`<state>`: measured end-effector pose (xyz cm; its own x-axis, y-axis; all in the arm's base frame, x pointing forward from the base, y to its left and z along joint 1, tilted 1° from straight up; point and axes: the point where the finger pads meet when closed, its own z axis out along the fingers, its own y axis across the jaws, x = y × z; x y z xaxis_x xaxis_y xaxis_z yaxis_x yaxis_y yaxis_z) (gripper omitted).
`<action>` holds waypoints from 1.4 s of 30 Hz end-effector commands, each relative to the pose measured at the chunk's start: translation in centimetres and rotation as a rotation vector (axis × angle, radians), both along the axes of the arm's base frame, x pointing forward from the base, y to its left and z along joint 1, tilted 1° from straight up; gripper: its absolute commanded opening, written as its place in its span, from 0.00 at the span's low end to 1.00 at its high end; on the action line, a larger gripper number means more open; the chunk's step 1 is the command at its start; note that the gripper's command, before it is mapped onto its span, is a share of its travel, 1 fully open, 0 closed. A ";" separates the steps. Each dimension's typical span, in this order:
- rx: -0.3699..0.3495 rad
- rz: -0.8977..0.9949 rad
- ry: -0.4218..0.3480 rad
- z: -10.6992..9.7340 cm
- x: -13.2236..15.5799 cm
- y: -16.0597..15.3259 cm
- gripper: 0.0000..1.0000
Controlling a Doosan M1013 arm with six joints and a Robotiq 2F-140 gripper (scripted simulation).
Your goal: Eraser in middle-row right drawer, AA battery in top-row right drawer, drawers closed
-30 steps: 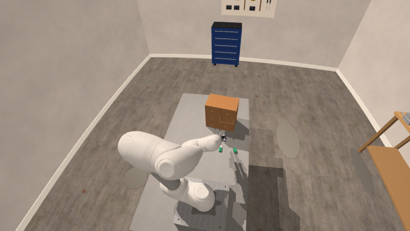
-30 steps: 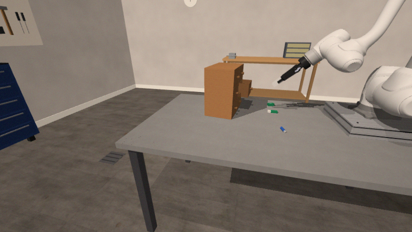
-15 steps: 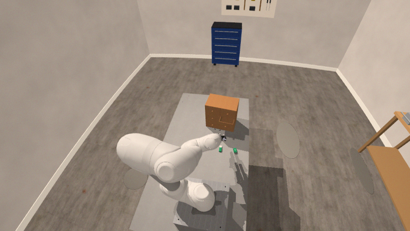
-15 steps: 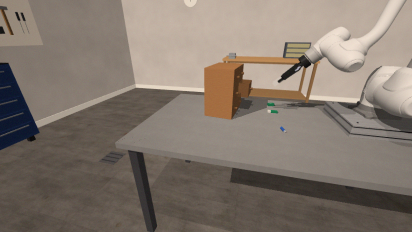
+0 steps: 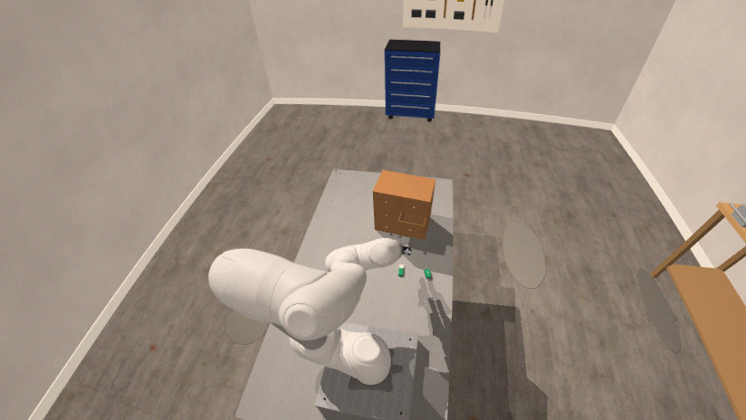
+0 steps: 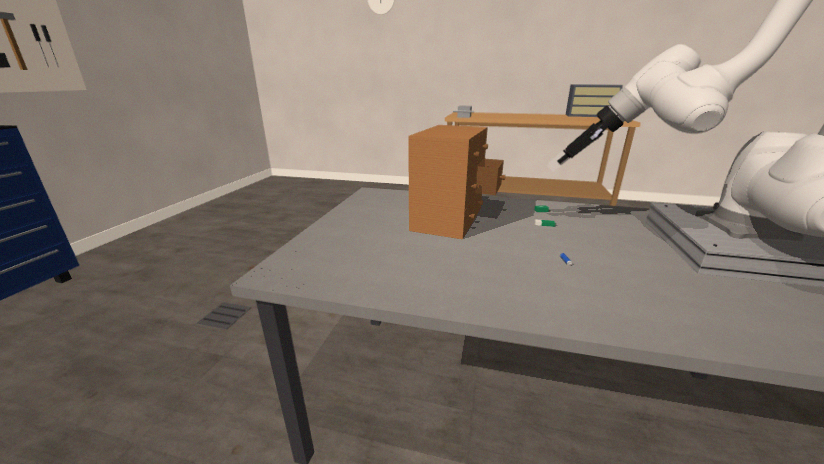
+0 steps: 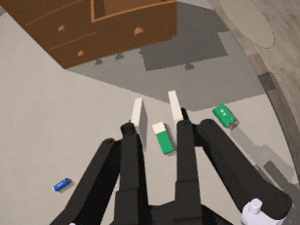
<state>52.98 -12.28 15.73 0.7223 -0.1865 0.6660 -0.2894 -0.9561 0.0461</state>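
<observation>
Wrist view: at lower left the blue battery (image 6: 566, 258) (image 7: 61, 184) lies on the bench (image 5: 334, 224) (image 6: 357, 253) (image 7: 29, 126), unstored. Upper centre, the chest's middle-right drawer (image 5: 412, 223) (image 6: 491, 175) (image 7: 147, 24) stands pulled out. At centre, the fingers (image 5: 406, 250) (image 6: 572, 151) are slightly parted, holding nothing; the eraser (image 5: 401, 270) (image 6: 545, 223) (image 7: 165, 139) still needs storing. The green item (image 5: 427, 273) (image 6: 542, 208) (image 7: 224, 115), right, should stay. Both placements and the closing remain.

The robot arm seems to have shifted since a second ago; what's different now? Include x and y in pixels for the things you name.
The wrist end of the arm (image 5: 383, 252) (image 6: 663, 77) has risen slightly, tilting the hand (image 5: 406, 250) (image 6: 558, 161) (image 7: 157, 105) a little more steeply downward. Nothing was taken hold of or let go. The chest (image 5: 404, 185) (image 6: 438, 184) (image 7: 39, 28), its pulled-out drawer (image 5: 412, 222) (image 6: 491, 172) (image 7: 133, 16), the eraser (image 5: 400, 271) (image 6: 545, 223) (image 7: 164, 138) and the battery (image 6: 565, 259) (image 7: 61, 184) stayed put.
</observation>
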 end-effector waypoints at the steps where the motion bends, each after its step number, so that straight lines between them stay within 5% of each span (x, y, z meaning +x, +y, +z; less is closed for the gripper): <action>1: 0.089 0.049 0.114 0.8 -0.8 0.0 0.20; 3: 0.089 0.049 0.114 0.8 -0.8 0.0 0.20; 18: 0.179 0.041 0.446 3.6 -3.6 0.6 0.20; 32: 0.224 0.037 0.615 5.0 -5.0 1.0 0.20; 42: 0.238 0.036 0.668 5.4 -5.5 1.1 0.20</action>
